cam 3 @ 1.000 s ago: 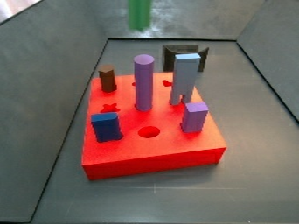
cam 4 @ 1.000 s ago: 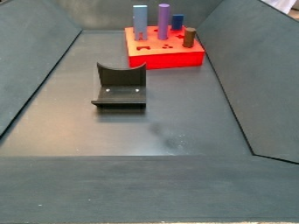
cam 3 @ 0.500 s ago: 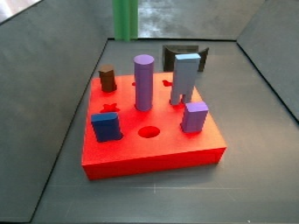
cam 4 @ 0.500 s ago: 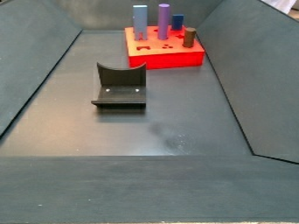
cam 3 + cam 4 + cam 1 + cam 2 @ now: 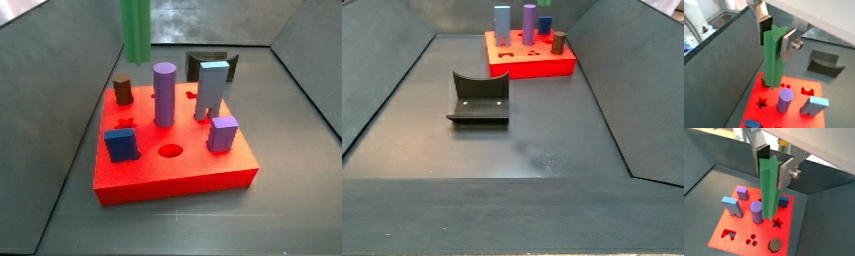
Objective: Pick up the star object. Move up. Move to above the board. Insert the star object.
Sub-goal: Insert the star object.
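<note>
My gripper (image 5: 774, 36) is shut on the top of the green star object (image 5: 772, 60); the grip also shows in the other wrist view, with the gripper (image 5: 773, 166) on the star object (image 5: 769, 190). The rod hangs upright above the red board (image 5: 764, 95). In a side view its lower part (image 5: 135, 30) hangs over the far left of the board (image 5: 174, 172), and the gripper is out of that frame. A star hole (image 5: 123, 123) lies open near the board's left edge; in a wrist view the star hole (image 5: 777, 223) sits just beside the rod's lower end.
On the board stand a purple cylinder (image 5: 163, 93), a light-blue post (image 5: 213, 90), a brown peg (image 5: 123, 92), a blue block (image 5: 122, 145) and a lilac block (image 5: 222, 133). A round hole (image 5: 170, 152) is open. The fixture (image 5: 478, 98) stands on the floor beside the board (image 5: 529, 62). Sloped grey walls enclose the floor.
In the side view the green rod has moved left and come lower, closer to the board's far left corner. The pegs and the board have not moved.
</note>
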